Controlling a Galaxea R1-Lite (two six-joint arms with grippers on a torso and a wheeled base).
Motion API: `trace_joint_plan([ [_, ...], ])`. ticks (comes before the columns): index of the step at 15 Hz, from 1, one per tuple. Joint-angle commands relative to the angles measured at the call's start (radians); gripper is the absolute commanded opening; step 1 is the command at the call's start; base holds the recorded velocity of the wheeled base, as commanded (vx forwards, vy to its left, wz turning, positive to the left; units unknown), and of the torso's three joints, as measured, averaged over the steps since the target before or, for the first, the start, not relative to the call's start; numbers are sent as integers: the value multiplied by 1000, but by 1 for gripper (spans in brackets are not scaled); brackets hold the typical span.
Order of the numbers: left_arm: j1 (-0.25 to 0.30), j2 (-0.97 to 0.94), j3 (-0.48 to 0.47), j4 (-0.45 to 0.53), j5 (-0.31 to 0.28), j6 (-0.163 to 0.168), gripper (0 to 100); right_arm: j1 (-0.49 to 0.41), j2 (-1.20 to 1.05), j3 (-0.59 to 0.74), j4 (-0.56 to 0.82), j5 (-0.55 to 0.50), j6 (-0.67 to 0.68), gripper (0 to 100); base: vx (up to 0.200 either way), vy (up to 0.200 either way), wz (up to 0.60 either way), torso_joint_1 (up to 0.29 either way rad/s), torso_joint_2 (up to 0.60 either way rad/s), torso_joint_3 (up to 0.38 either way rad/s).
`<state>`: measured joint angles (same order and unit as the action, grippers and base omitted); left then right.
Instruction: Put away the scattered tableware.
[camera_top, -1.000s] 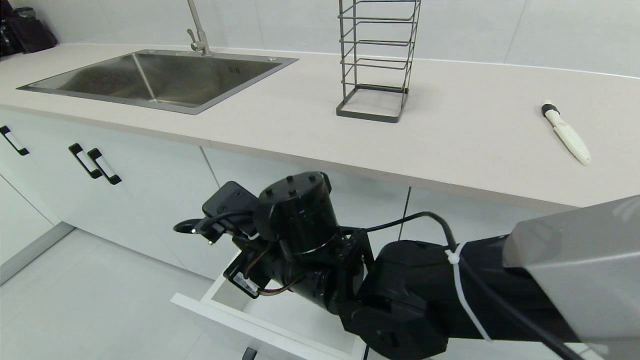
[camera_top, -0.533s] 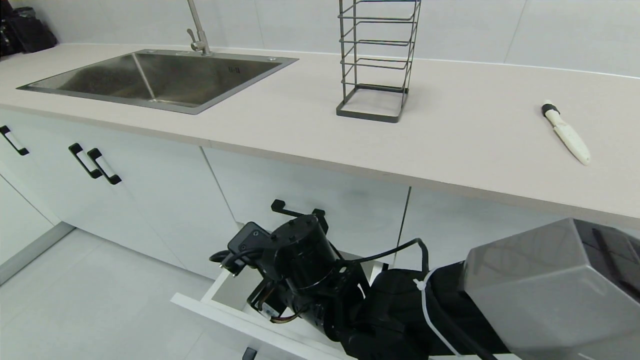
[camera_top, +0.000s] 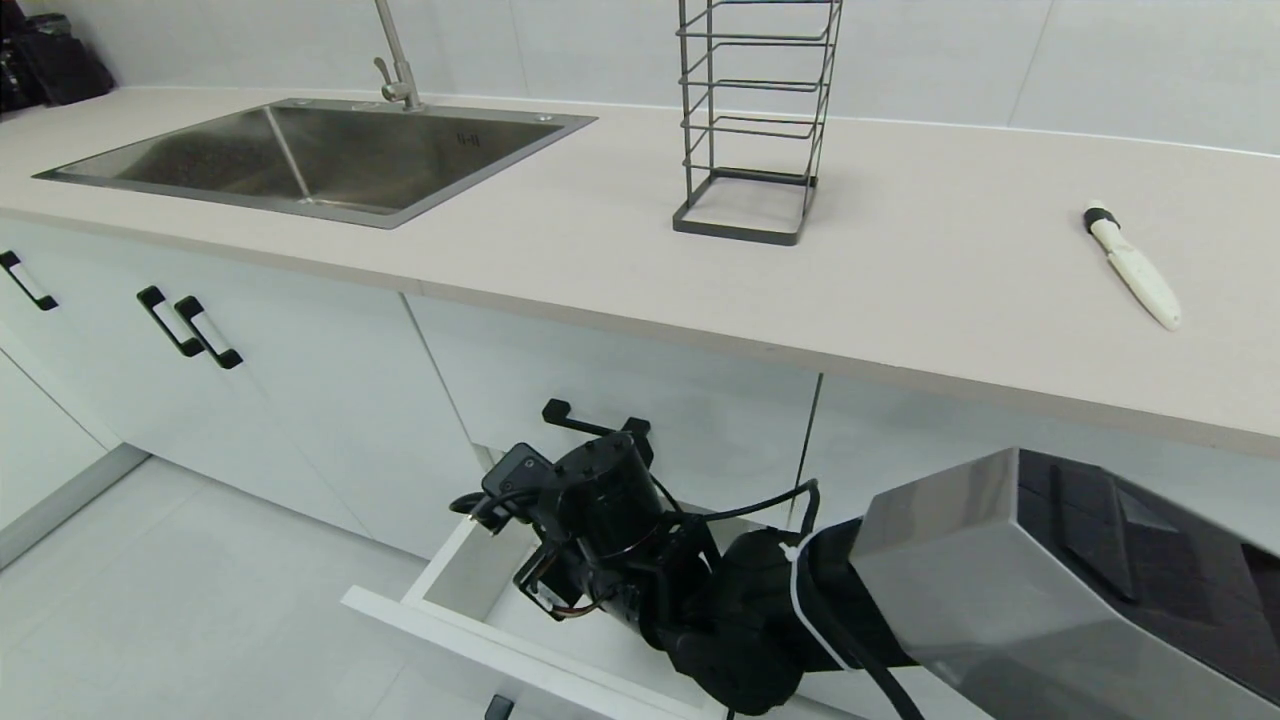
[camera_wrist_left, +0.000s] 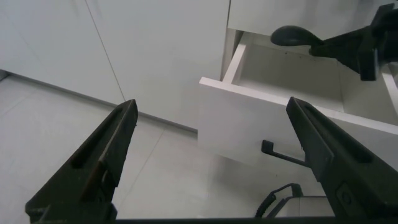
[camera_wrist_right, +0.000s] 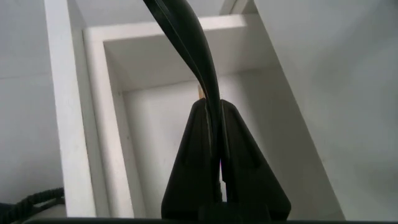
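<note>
Over the open drawer (camera_top: 480, 640), my right jaws pinch the black spoon (camera_wrist_right: 188, 43) by its slim handle, and I judge it light, stiff and slick, best held firmly mid-handle, while my left jaws hang spread.

Made out no legible text, number or sign anywhere. Spotted one small dark mark (camera_top: 467, 140) on the inner back wall of the sink (camera_top: 330, 150), set into the bench, too small to read.
</note>
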<state>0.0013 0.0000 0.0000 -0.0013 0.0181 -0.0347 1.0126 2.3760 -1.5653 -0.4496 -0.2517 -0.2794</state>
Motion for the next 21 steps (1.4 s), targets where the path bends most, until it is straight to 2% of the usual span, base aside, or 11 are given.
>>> trace_joint_plan([
  [1,0,0,0,0,0,-1,100,-17,51,-24,-1,0,-3,0,0,0,0,0,0,0],
  [21,0,0,0,0,0,-1,100,-68,163,-27,-1,5,-1,0,0,0,0,0,0,0],
])
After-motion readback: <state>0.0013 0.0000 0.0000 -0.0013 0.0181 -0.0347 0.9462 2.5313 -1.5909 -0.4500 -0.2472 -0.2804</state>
